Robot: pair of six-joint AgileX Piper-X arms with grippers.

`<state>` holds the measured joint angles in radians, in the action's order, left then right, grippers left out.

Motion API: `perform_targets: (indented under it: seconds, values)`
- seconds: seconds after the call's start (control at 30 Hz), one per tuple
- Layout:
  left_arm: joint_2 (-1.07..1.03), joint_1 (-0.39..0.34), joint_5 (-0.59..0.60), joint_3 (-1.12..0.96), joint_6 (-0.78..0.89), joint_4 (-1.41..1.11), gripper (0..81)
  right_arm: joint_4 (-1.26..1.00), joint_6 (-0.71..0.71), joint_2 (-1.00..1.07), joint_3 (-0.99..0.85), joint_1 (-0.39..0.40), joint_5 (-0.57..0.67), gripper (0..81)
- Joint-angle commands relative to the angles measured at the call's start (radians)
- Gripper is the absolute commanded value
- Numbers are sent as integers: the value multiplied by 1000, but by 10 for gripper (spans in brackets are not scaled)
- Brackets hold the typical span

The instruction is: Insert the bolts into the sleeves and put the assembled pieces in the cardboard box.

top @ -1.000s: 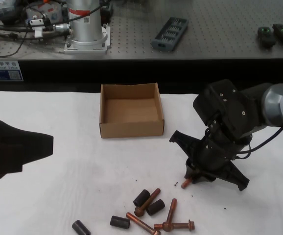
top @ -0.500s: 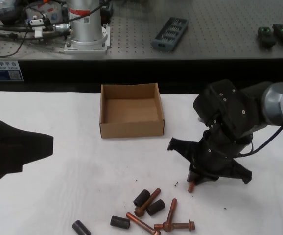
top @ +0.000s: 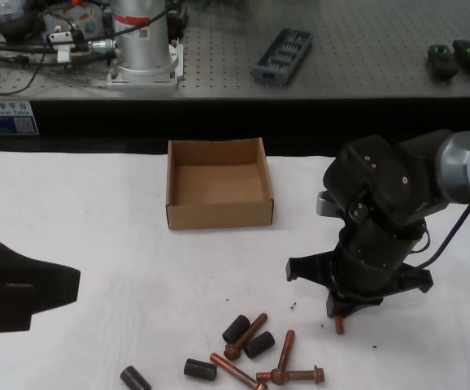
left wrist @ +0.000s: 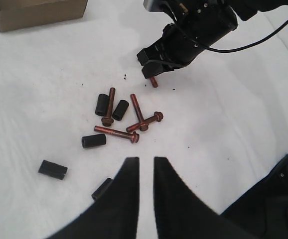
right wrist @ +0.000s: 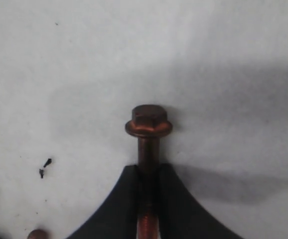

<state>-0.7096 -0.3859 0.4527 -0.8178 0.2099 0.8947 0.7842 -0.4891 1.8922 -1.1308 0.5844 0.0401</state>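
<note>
The right hand [right wrist: 148, 168] is pinching a coppery bolt [right wrist: 148, 122] by its shank, hex flanged head pointing at the white cloth worktop [top: 97, 195]; the left hand [left wrist: 145, 160] is hanging barely parted, gripping nothing. Loose bolts [left wrist: 116, 133] and stubby black sleeves [left wrist: 101, 104] are lying before the brown cardboard box [top: 219, 213].

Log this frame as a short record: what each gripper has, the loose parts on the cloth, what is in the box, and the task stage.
right gripper: shut on a copper bolt, head end pointing out toward the white cloth
left gripper: narrowly open, holding nothing, above the cloth
loose bolts: four, lying in a cluster
sleeves: five, black, lying loose among and beside the bolts
cardboard box: nothing inside
stage: no bolt in a sleeve yet
</note>
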Motion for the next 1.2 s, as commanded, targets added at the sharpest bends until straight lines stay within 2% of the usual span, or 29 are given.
perform_targets:
  seconds: [0.0,0.07,0.13,0.2,0.37,0.43,1.17]
  values:
    - [4,-2,8,-12,-8,1,87,87,11,15,23,-6,-23,153]
    - [4,-2,8,-12,-8,1,87,78,8,15,23,-6,-23,213]
    - [4,-2,8,-12,-8,1,87,83,2,18,23,-6,-48,220]
    - [4,-2,8,-12,-8,1,87,95,2,26,23,-6,-53,203]
    - [4,-2,8,-12,-8,1,87,142,2,57,25,-6,-46,77]
    - [4,-2,8,-12,-8,1,87,134,2,58,30,-6,-40,62]
    - [4,-2,4,-12,-11,0,87,-33,-24,58,17,-6,33,72]
